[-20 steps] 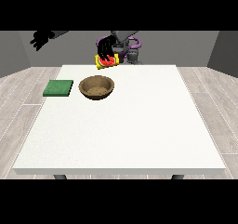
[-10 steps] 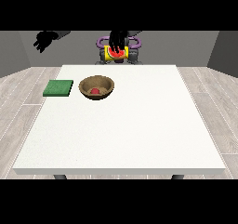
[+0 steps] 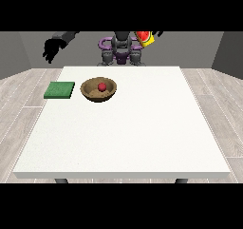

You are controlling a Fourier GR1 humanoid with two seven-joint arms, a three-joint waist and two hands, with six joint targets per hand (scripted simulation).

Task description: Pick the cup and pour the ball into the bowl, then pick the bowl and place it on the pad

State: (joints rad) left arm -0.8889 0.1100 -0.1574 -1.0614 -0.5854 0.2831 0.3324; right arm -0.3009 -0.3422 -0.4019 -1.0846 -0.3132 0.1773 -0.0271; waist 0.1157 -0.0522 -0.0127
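A brown wooden bowl (image 3: pixel 98 90) stands on the white table (image 3: pixel 123 128) at the back left, with a small red ball (image 3: pixel 101 86) inside it. Just left of the bowl lies the green pad (image 3: pixel 60 90), flat on the table. A red and yellow cup (image 3: pixel 145 37) hangs tilted high above the table's far edge, right of the robot's torso. The hand at the view's right (image 3: pixel 156 33) holds it, and only a small black part of that hand shows beside the cup. Raised over the far left corner, the hand at the view's left (image 3: pixel 52 49) holds nothing, its fingers hanging relaxed.
The robot's dark and purple torso (image 3: pixel 121 50) stands behind the table's far edge. Grey plank floor surrounds the table. The table reaches far forward and to the right of the bowl.
The cup has swung up and to the right, away from above the bowl. The red ball now lies in the bowl. The hand at the view's left has shifted slightly right and lower.
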